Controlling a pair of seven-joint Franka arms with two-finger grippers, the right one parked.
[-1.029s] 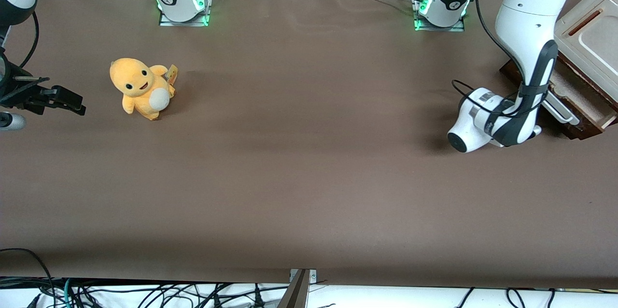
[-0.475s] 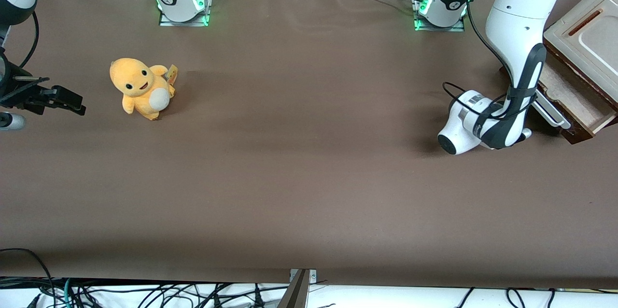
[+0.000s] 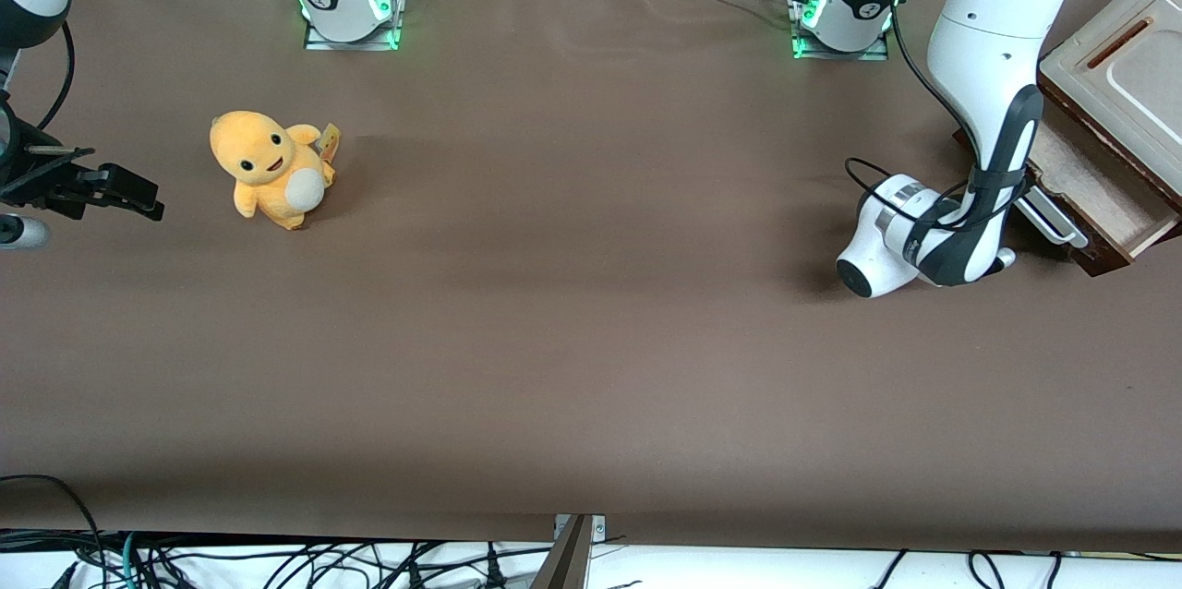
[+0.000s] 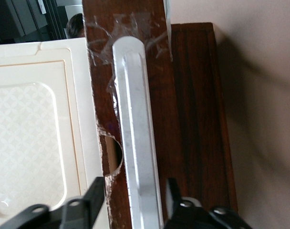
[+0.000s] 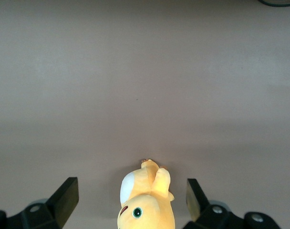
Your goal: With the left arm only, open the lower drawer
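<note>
So nearest the front camera there's just bare brown table (image 3: 572, 367), nothing in the way, which makes sense since the only job here is the drawer at the working arm's end. Off toward the parked arm's end sits a yellow plush (image 3: 271, 166), well apart from everything and not part of this at all. The arm (image 3: 993, 90) comes down from above and folds low so the wrist points sideways at the drawer front, which I'd guess is because a bar handle needs a level pull along the table, not a lift. From the wrist camera the claw (image 4: 135, 202) is spread, one finger on each side of the handle (image 4: 136, 129), straddling it without visibly squeezing it. Whether that's just before clamping, just hooking it for a pull or just letting go of it, I can't say. The drawer (image 3: 1094, 187) itself is on the table right by the wrist, under the cream panel (image 3: 1122, 63), and it's already sticking out a fair way, so you can see the pale inside. It's shallow, dark brown wood, kind of glossy with visible grain. The handle is a long white bar across the front, a bit scuffed, and there's clear tape crinkled around its end.
</note>
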